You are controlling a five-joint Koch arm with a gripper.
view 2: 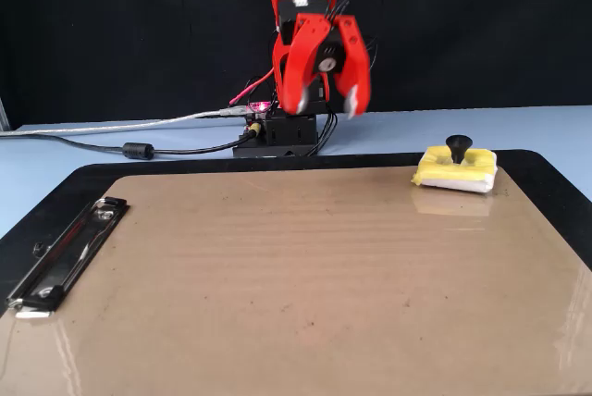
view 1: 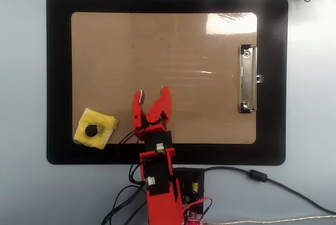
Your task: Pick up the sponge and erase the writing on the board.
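Sitting on the board's (view 1: 173,72) corner farthest from its clip (view 1: 247,79), the yellow sponge (view 1: 94,128) shows a black knob; tool (view 1: 151,94) spread wide, empty

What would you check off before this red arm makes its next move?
1. Red pincer open and empty: ok.
2. Small yellow sponge block with black knob lying flat, knob up, at the corner of the tan-brown glossy clipboard: ok.
3. Pincer clear of the sponge: ok, apart in both views.
4. Writing on the clipboard: none visible; only faint specks.
5. Silver metal clip well away from the pincer: ok.
6. Whether the task needs anything more: cannot tell.
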